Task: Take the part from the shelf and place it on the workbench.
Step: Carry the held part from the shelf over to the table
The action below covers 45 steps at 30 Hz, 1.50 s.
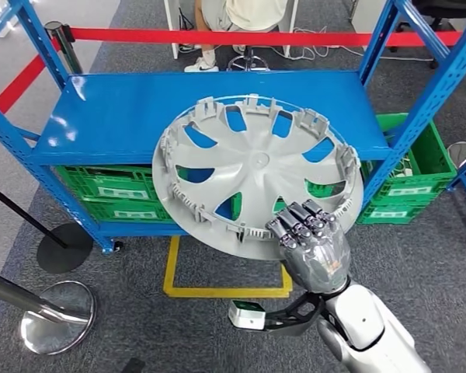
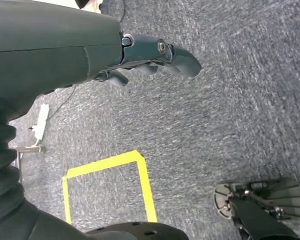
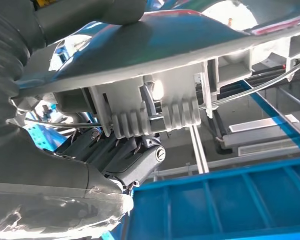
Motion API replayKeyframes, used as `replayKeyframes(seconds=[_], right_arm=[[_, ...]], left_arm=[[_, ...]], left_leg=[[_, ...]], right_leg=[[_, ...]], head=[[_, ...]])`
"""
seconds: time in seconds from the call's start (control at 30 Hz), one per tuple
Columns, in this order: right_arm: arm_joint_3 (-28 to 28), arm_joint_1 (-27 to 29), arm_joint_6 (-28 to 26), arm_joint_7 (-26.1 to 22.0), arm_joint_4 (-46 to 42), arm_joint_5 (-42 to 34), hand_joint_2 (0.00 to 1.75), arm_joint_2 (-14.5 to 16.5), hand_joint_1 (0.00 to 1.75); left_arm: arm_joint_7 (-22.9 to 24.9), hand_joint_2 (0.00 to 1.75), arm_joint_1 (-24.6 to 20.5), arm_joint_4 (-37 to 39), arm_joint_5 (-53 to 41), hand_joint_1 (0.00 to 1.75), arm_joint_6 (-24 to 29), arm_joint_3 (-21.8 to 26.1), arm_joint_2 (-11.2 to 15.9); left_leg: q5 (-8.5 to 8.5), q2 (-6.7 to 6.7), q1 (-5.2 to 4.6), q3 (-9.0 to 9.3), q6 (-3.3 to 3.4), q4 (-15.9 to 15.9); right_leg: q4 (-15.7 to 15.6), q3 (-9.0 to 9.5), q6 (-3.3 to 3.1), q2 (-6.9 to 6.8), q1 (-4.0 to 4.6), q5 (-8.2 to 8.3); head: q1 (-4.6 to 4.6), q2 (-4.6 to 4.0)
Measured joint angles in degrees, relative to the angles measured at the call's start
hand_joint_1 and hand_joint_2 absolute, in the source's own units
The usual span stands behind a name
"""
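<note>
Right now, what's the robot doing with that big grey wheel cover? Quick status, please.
Right hand grips the wheel cover by its near rim, held over the blue shelf. Left hand hangs open, holding nothing. Nothing blocking.

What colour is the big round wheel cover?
Light grey wheel cover; the head view shows it best.

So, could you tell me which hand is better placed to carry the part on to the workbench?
The right hand: it already grips the grey wheel cover by its rim, in front of the blue shelf. The left hand hangs over the carpet, holding nothing.
</note>
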Motion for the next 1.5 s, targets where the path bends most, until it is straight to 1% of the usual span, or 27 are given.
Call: replayKeyframes(seconds=[0.07, 0.13, 0.23, 0.27, 0.3, 0.33, 0.4, 0.43, 0.5, 0.53, 0.6, 0.67, 0.73, 0.8, 0.83, 0.87, 0.93, 1.0, 1.03, 1.1, 1.17, 1.27, 1.3, 1.33, 1.37, 1.43, 1.5], right_arm=[[0.2, -0.2, 0.0, 0.1, 0.2, 0.0, 1.75, 0.0, 1.75], [0.3, -0.4, 0.0, 0.1, 0.4, 0.0, 1.75, 0.0, 1.75], [0.5, -0.7, 0.0, 0.3, 0.9, 0.0, 1.75, 0.0, 1.75], [0.6, -0.8, 0.0, 0.4, 1.1, 0.0, 1.75, 0.0, 1.75], [0.6, -0.9, 0.0, 0.5, 1.3, 0.0, 1.75, 0.0, 1.75], [0.7, -1.0, 0.0, 0.5, 1.5, 0.0, 1.75, 0.0, 1.75], [0.8, -1.3, 0.0, 0.5, 1.9, 0.0, 1.75, 0.0, 1.75], [0.8, -1.4, 0.0, 0.5, 2.0, 0.0, 1.75, 0.0, 1.75], [0.8, -1.6, 0.0, 0.5, 2.1, 0.0, 1.75, 0.0, 1.75], [0.8, -1.8, 0.0, 0.5, 2.2, 0.0, 1.75, 0.0, 1.75], [0.9, -2.0, 0.0, 0.5, 2.4, 0.0, 1.75, 0.0, 1.75], [0.9, -2.2, 0.0, 0.4, 2.7, 0.0, 1.75, 0.0, 1.75], [0.9, -2.4, 0.0, 0.0, 2.9, 0.0, 1.75, 0.0, 1.75], [0.8, -2.5, 0.0, -0.5, 3.1, 0.0, 1.75, -0.1, 1.75], [0.8, -2.5, 0.0, -0.9, 3.2, 0.0, 1.75, -0.1, 1.75], [0.7, -2.5, 0.0, -1.2, 3.2, -0.1, 1.75, -0.1, 1.75], [0.4, -2.6, 0.0, -1.6, 3.2, -0.1, 1.75, -0.2, 1.75], [0.2, -2.7, 0.0, -1.8, 3.2, -0.1, 1.75, -0.2, 1.75], [0.1, -2.8, 0.0, -2.0, 3.1, -0.1, 1.75, -0.2, 1.75], [-0.2, -3.0, 0.0, -2.3, 3.1, -0.1, 1.75, -0.2, 1.75], [-0.3, -3.1, 0.0, -2.7, 3.1, 0.0, 1.75, -0.2, 1.75], [-0.6, -3.1, 0.0, -3.1, 3.2, -0.1, 1.75, -0.2, 1.75], [-0.7, -3.1, 0.0, -3.2, 3.2, -0.1, 1.75, -0.2, 1.75], [-0.7, -3.0, 0.0, -3.2, 3.3, -0.1, 1.75, -0.2, 1.75], [-0.7, -3.0, 0.0, -3.2, 3.3, -0.1, 1.75, -0.2, 1.75], [-0.7, -3.1, 0.0, -3.3, 3.3, -0.1, 1.75, -0.2, 1.75], [-0.7, -3.2, 0.0, -3.3, 3.3, -0.1, 1.75, -0.2, 1.75]], left_arm=[[0.0, 1.75, 0.0, 0.0, 0.0, 0.0, 0.0, 0.0, 0.0], [0.0, 1.75, 0.0, 0.0, 0.0, 0.0, 0.1, 0.0, 0.1], [0.0, 1.75, 0.0, 0.0, 0.1, 0.0, 0.3, 0.0, 0.1], [0.0, 1.75, 0.0, 0.0, 0.2, 0.0, 0.5, 0.0, 0.2], [0.1, 1.75, 0.0, 0.0, 0.3, 0.0, 0.6, 0.0, 0.2], [0.2, 1.75, 0.0, 0.0, 0.4, 0.0, 0.7, 0.0, 0.3], [0.6, 1.75, -0.1, 0.0, 0.5, 0.0, 0.8, 0.0, 0.3], [0.7, 1.75, -0.1, 0.0, 0.5, 0.0, 0.8, 0.0, 0.3], [0.8, 1.75, -0.4, 0.0, 0.6, 0.0, 0.7, 0.0, 0.2], [0.9, 1.75, -0.4, 0.0, 0.6, 0.0, 0.7, 0.0, 0.2], [0.9, 1.75, -0.3, 0.0, 0.6, 0.0, 0.7, 0.0, 0.2], [0.9, 1.75, 0.0, 0.0, 0.7, 0.0, 0.7, 0.0, 0.2], [1.0, 1.75, 0.1, 0.0, 0.8, 0.0, 0.7, 0.1, 0.3], [1.0, 1.75, 0.1, 0.0, 0.9, 0.0, 0.7, 0.1, 0.4], [1.1, 1.75, 0.1, 0.0, 1.0, 0.0, 0.7, 0.1, 0.4], [1.2, 1.75, 0.1, 0.0, 1.0, 0.0, 0.7, 0.1, 0.4], [1.2, 1.75, 0.1, 0.0, 1.0, 0.0, 0.7, 0.1, 0.4], [1.2, 1.75, 0.0, 0.0, 1.0, 0.0, 0.7, 0.1, 0.4], [1.2, 1.75, 0.0, 0.0, 1.0, 0.0, 0.7, 0.1, 0.3], [1.3, 1.75, 0.1, 0.0, 1.0, 0.0, 0.7, 0.1, 0.4], [1.4, 1.75, 0.2, 0.0, 1.0, 0.0, 0.7, 0.1, 0.4], [1.4, 1.75, 0.1, 0.0, 1.0, 0.0, 0.6, 0.1, 0.4], [1.4, 1.75, 0.1, 0.0, 1.0, 0.0, 0.5, 0.1, 0.4], [1.4, 1.75, 0.2, 0.0, 1.0, 0.0, 0.5, 0.1, 0.5], [1.4, 1.75, 0.3, 0.0, 1.0, 0.0, 0.5, 0.1, 0.5], [1.5, 1.75, 0.3, 0.0, 1.0, 0.0, 0.4, 0.2, 0.5], [1.5, 1.75, 0.1, 0.0, 1.0, 0.0, 0.4, 0.2, 0.5]], left_leg=[[0.92, -0.04, 0.19, -0.45, -0.67, -0.3], [-0.63, -0.16, 0.27, -1.16, -1.42, 0.7], [-8.04, -0.19, 0.46, -4.25, -2.28, 10.5], [-9.48, -0.19, 0.53, -5.1, -2.45, 14.1], [-9.43, -0.19, 0.57, -5.32, -2.56, 16.4], [-8.07, -0.18, 0.6, -4.79, -2.62, 17.1], [-4.58, -0.18, 0.72, -1.12, -2.62, 13.3], [-4.31, -0.19, 0.76, 1.94, -2.56, 9.4], [-6.24, -0.27, 0.71, 6.87, -1.92, 2.0], [-7.09, -0.31, 0.57, 7.92, -1.45, -0.1], [-6.95, -0.26, 0.45, 7.62, -0.38, -0.6], [-6.27, -0.11, 0.47, 7.21, 0.52, -0.6], [-5.58, -0.2, 0.36, 6.51, 1.0, -0.6], [-4.93, -0.62, 0.18, 5.69, 1.09, -0.5], [-4.64, -0.97, 0.11, 5.36, 1.06, -0.5], [-4.38, -1.41, 0.06, 5.12, 0.98, -0.5], [-3.95, -2.39, 0.0, 4.76, 0.68, -0.4], [-3.52, -3.3, 0.14, 4.12, 0.13, -0.2], [-3.27, -3.73, 0.27, 3.73, -0.25, -0.1], [-3.0, -4.5, 0.47, 3.16, -0.94, 0.0], [-4.63, -3.39, 0.37, 1.88, -1.57, 2.2], [-10.13, -0.73, 0.51, -3.13, -2.48, 12.9], [-10.96, -0.48, 0.58, -4.32, -2.67, 15.6], [-10.71, -0.36, 0.64, -4.54, -2.78, 16.4], [-9.44, -0.14, 0.68, -3.63, -2.82, 15.0], [-5.79, 1.65, 0.66, 0.51, -2.88, 7.5], [-3.94, 3.37, 0.48, 3.36, -2.29, 1.6]], right_leg=[[-0.8, 0.0, -0.42, 0.08, 0.1, 0.48], [-1.1, -0.69, -1.22, -0.09, -0.13, 1.61], [-1.1, -2.45, -2.0, -0.35, -0.34, 3.01], [-1.0, -3.21, -1.99, -0.38, -0.34, 3.45], [-1.0, -4.0, -1.96, -0.39, -0.35, 3.94], [-0.9, -4.83, -1.89, -0.39, -0.37, 4.46], [-0.6, -6.33, -1.57, -0.32, -0.41, 5.61], [-0.5, -6.94, -1.32, -0.26, -0.34, 6.08], [-0.2, -7.75, -0.67, -0.22, -0.16, 7.05], [-0.2, -8.03, -0.34, -0.24, -0.15, 7.53], [-0.1, -8.57, 0.29, -0.27, -0.39, 8.01], [2.9, -9.98, 0.78, -0.24, -0.57, 5.62], [10.7, -12.79, 1.07, -0.22, -0.57, 0.92], [16.9, -14.47, 1.08, -0.2, -0.55, -1.95], [16.8, -13.67, 0.94, -0.15, -0.52, -1.83], [14.3, -11.58, 0.73, 0.06, -0.49, -0.78], [5.7, -5.72, 0.09, 1.97, -0.53, 1.53], [0.6, -2.53, -0.32, 3.84, -0.51, 2.12], [0.1, -2.33, -0.43, 4.11, -0.44, 1.93], [0.0, -2.56, -0.82, 2.95, -0.4, 2.32], [-0.4, -2.61, -1.44, 1.61, -0.67, 2.7], [-0.5, -2.98, -1.8, -0.53, -0.71, 2.96], [-0.5, -3.12, -1.8, -1.24, -0.69, 3.02], [-0.4, -3.24, -1.78, -1.93, -0.7, 3.07], [-0.4, -3.3, -1.73, -2.59, -0.71, 3.11], [-0.2, -3.34, -1.4, -3.79, -0.63, 3.1], [0.2, -3.57, -0.84, -4.83, -0.25, 3.0]], head=[[0.02, 0.0], [-0.07, 0.0], [-0.35, 0.0], [-0.4, 0.01], [-0.38, 0.01], [-0.39, 0.01], [-0.39, 0.0], [-0.43, 0.0], [-0.41, 0.0], [-0.42, 0.0], [-0.4, 0.0], [-0.28, 0.0], [-0.16, 0.0], [-0.18, 0.0], [-0.19, 0.0], [-0.19, 0.0], [-0.23, 0.0], [-0.36, 0.0], [-0.42, 0.0], [-0.45, 0.01], [-0.88, 0.01], [-1.45, 0.0], [-1.44, 0.0], [-1.45, 0.0], [-1.46, 0.0], [-1.47, 0.0], [-1.46, 0.0]])
